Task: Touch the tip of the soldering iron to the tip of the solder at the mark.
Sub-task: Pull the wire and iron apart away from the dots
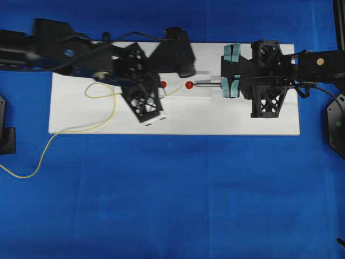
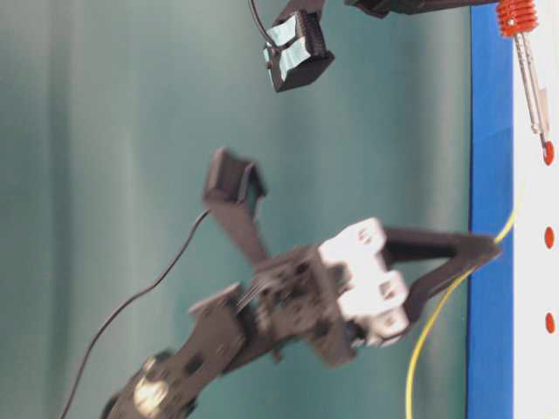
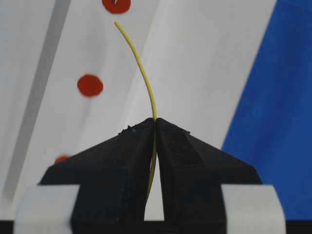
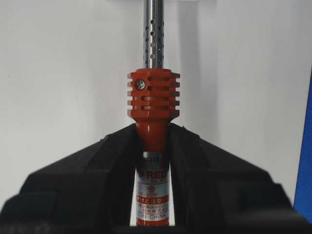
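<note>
Left hand (image 3: 155,127): I see its two black fingers pressed together on the solder, pinching the wire between their tips; in the overhead view it sits over the middle of the white board.
Solder (image 3: 141,68): I see a thin yellow wire rising out of the closed fingertips in a gentle curve; its free end stands just below the top red dot in the left wrist view, close to it, though I cannot tell whether it touches. In the overhead view the rest of the wire loops back across the left part of the board, runs off its front left corner and trails over the blue counter toward the left edge.
Right hand (image 4: 152,141): I have it clamped on the red body of the soldering iron, one black finger on each side, just behind the ribbed collar.
Soldering iron (image 4: 154,97): I see it slanting down over the board, its perforated metal shaft pointing toward the board's middle; in the overhead view its tip reaches a red dot (image 1: 189,84).
Red dots: I count three in the left wrist view, in a row on the board.
White board (image 1: 215,118): it lies on the blue counter (image 1: 172,205) near the far edge.
Tip to tip: in the overhead view I see the two ends near each other but apart.
</note>
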